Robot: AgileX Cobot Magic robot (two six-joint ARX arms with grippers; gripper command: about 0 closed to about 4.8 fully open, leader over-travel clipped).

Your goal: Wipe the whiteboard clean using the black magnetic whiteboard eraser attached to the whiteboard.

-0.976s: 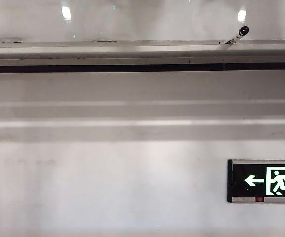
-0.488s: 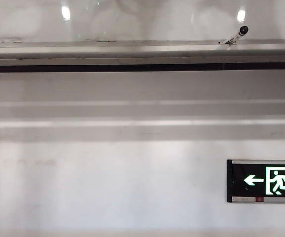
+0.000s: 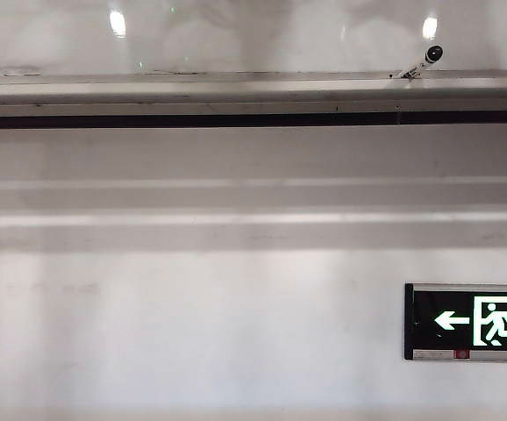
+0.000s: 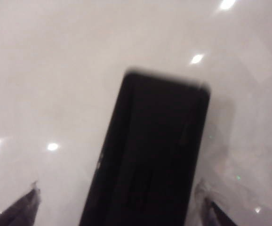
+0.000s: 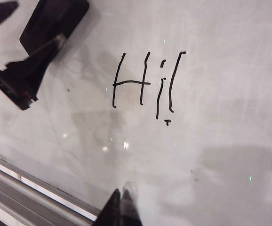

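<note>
The black eraser [image 4: 150, 155] lies flat against the white whiteboard [image 4: 56, 70], blurred and close in the left wrist view. My left gripper [image 4: 116, 186] is open, its fingers [image 4: 23, 207] standing on either side of the eraser's near end without touching it. The right wrist view shows the eraser [image 5: 56, 21] with the left gripper [image 5: 35, 23] straddling it. Black marker writing "Hi!" [image 5: 148, 84] is on the whiteboard [image 5: 220, 141] beside it. My right gripper [image 5: 122, 193] is shut and empty, close to the board below the writing. The exterior view shows no arm.
The whiteboard's metal frame edge [image 5: 42, 193] runs beside the right gripper. The exterior view holds only a pale wall, a ledge [image 3: 236, 88], a whiteboard marker [image 3: 424, 60] and a lit exit sign [image 3: 473, 320].
</note>
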